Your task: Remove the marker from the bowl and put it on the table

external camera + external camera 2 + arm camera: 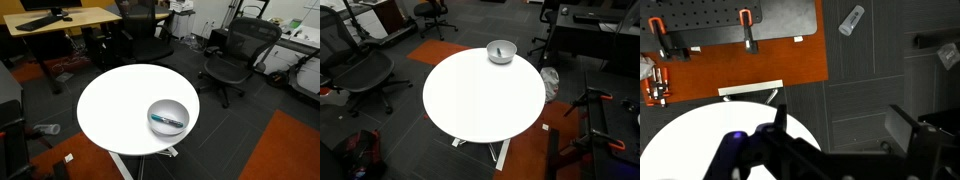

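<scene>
The grey bowl (168, 116) sits near the edge of the round white table (115, 105) and shows in both exterior views (501, 51). The teal-blue marker (167, 121) lies inside it. The arm and gripper do not show in either exterior view. In the wrist view the gripper (840, 125) is open and empty, its two dark fingers wide apart over grey floor beside the table's edge (700, 135). The bowl and marker are out of the wrist view.
Black office chairs (235, 55) (360, 70) and a wooden desk (60, 18) stand around the table. An orange mat (740, 60) with clamps and the table's white base lie below the gripper. Black stands (595, 110) are beside the table.
</scene>
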Motion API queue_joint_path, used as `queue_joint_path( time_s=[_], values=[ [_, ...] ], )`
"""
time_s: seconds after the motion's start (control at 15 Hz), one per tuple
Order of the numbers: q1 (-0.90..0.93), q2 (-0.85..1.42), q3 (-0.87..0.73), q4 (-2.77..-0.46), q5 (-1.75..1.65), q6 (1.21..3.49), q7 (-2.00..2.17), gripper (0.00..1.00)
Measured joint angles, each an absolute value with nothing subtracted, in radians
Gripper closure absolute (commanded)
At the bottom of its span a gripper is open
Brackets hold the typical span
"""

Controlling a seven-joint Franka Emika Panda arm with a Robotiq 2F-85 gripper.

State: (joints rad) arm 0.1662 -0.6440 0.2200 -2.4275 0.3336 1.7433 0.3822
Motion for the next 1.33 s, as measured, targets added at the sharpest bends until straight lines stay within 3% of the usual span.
queue_joint_path(
  time_s=[0.8, 1.33],
  values=[
    [0.149, -0.642, 0.213, -2.427, 0.324, 1.746, 0.378, 0.0],
    [-0.022, -0.57, 0.066, -2.403, 0.16, 1.805, 0.315, 0.0]
  ],
)
